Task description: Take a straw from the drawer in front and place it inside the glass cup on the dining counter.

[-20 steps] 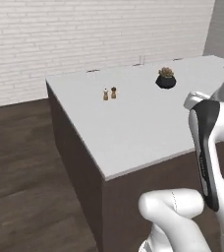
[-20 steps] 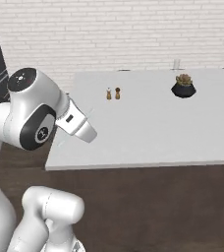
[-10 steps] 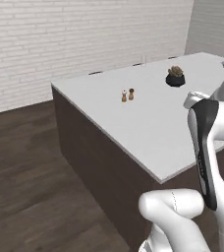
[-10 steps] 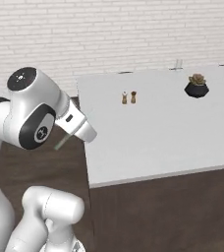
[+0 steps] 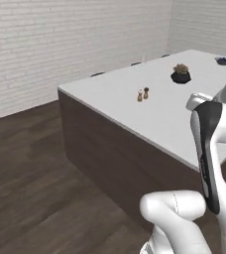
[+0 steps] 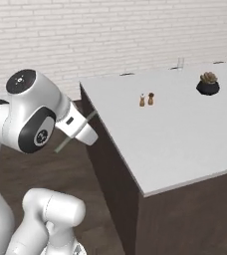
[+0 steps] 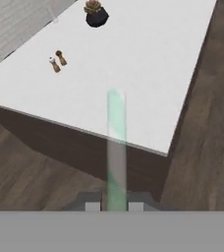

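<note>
A: Fingers (image 7: 115,205)?
B: Clamped together on the straw (image 7: 116,147). In the hand view the pale green, see-through tube runs straight up from between the two dark tips, and its far end lies over the near edge of the dining worktop (image 7: 148,54).

A: Straw in the right base view?
B: A thin pale stick (image 6: 75,131) crossing the white wrist, slanted, upper end toward the worktop (image 6: 185,134), lower end over the dark wood floor (image 6: 100,214). It hangs beside the worktop's left edge, not over the top.

A: Glass cup?
B: Upright at the far edge of the worktop, against the brick wall (image 6: 110,35): a small clear tumbler (image 6: 180,63). The left base view shows it as a faint upright sliver (image 5: 143,59). Well apart from the straw.

A: What else stands on the worktop?
B: Two small shakers (image 6: 146,99) side by side, one white-topped, one dark, near the middle of the top. A black plant pot (image 6: 207,84) with a brownish-green plant, farther along toward the cup's end. In the left base view, shakers (image 5: 142,94), pot (image 5: 181,74), and a dark bowl (image 5: 224,60) at the far right edge, contents too small to tell.

A: The worktop's build?
B: White slab, dark brown base (image 5: 110,154). Floor all round it.
</note>
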You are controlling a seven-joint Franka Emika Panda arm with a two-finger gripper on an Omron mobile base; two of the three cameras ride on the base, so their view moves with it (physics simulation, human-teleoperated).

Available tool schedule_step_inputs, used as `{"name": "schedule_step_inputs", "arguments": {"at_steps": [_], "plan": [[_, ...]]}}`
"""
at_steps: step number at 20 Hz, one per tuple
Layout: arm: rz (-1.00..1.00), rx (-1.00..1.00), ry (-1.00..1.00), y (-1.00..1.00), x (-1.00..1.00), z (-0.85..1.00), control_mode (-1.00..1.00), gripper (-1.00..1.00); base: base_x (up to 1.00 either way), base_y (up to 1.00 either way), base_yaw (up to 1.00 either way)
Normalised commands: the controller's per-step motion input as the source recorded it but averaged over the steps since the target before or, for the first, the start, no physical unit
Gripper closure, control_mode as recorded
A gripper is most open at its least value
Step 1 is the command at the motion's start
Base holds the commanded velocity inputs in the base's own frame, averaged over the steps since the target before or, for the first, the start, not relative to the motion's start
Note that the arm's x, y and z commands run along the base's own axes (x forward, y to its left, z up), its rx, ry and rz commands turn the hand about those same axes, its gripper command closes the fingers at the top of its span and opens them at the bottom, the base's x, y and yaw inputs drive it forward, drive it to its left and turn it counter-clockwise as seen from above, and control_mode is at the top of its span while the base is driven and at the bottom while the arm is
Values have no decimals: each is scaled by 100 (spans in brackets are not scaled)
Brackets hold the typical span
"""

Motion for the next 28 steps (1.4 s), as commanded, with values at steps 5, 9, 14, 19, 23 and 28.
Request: {"name": "schedule_step_inputs", "arguments": {"at_steps": [5, 9, 14, 19, 23, 28], "plan": [[0, 0, 0, 0, 0, 0, 100, 100, 76, 100, -29], [0, 0, 0, 0, 0, 0, 100, 100, 89, 100, -30], [0, 0, 0, 0, 0, 0, 100, 100, 90, 100, -32], [0, 0, 0, 0, 0, 0, 100, 100, 81, 100, -32], [0, 0, 0, 0, 0, 0, 100, 100, 73, 100, -33], [0, 0, 0, 0, 0, 0, 100, 100, 78, 100, -33]]}}
